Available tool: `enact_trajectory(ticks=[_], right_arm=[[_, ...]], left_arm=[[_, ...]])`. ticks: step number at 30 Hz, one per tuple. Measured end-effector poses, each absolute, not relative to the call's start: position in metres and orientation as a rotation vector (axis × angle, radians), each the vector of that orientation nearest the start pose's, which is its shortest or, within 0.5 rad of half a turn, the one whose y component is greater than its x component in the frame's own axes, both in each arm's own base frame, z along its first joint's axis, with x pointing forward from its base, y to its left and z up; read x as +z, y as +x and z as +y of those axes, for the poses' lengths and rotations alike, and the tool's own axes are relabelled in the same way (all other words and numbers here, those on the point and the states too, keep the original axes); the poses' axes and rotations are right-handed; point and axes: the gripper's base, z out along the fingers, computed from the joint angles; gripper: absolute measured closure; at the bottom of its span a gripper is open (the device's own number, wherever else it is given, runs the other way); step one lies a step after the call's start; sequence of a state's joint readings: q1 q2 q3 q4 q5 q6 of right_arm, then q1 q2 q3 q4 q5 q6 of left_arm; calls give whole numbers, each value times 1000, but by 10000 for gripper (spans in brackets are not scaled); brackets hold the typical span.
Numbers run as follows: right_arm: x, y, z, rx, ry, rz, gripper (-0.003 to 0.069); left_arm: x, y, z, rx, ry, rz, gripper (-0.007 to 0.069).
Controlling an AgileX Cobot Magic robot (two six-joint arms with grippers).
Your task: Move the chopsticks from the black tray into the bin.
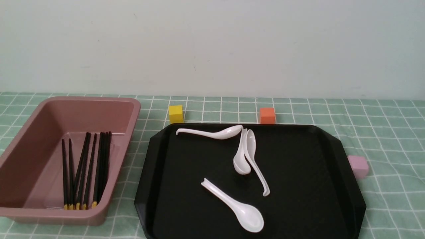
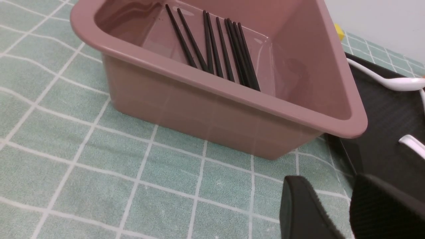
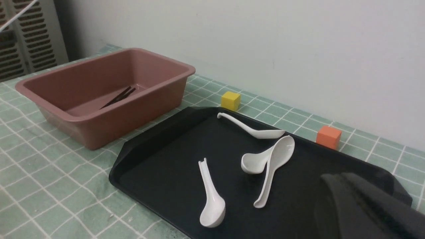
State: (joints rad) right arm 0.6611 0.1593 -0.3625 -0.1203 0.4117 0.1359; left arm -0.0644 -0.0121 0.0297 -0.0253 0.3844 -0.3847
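Note:
Several black chopsticks (image 1: pixel 84 169) with yellow bands lie side by side on the floor of the pink bin (image 1: pixel 26 132) at the left. They also show in the left wrist view (image 2: pixel 215 49) and the right wrist view (image 3: pixel 119 96). The black tray (image 1: pixel 298 172) lies to the bin's right and holds only white spoons. No gripper shows in the front view. My left gripper (image 2: pixel 327 186) is open and empty, over the cloth in front of the bin (image 2: pixel 199 109) by the tray's corner (image 2: pixel 382 139). My right gripper (image 3: pixel 342 181) is shut and empty in front of the tray (image 3: pixel 159 166).
Several white spoons (image 1: pixel 235 205) lie on the tray, two of them nested (image 1: pixel 242 156). A yellow cube (image 1: pixel 176 114) and an orange cube (image 1: pixel 267 115) stand behind the tray. A small pink cube (image 1: pixel 358 166) stands at its right edge. A wall stands close behind the table.

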Motion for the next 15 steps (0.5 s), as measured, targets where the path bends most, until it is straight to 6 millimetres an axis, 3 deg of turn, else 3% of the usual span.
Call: enact_trajectory(ticks=[15], right_arm=[[286, 44, 28, 472, -501, 1643, 659]], left_arm=[[169, 52, -4, -332, -318, 1872, 384]])
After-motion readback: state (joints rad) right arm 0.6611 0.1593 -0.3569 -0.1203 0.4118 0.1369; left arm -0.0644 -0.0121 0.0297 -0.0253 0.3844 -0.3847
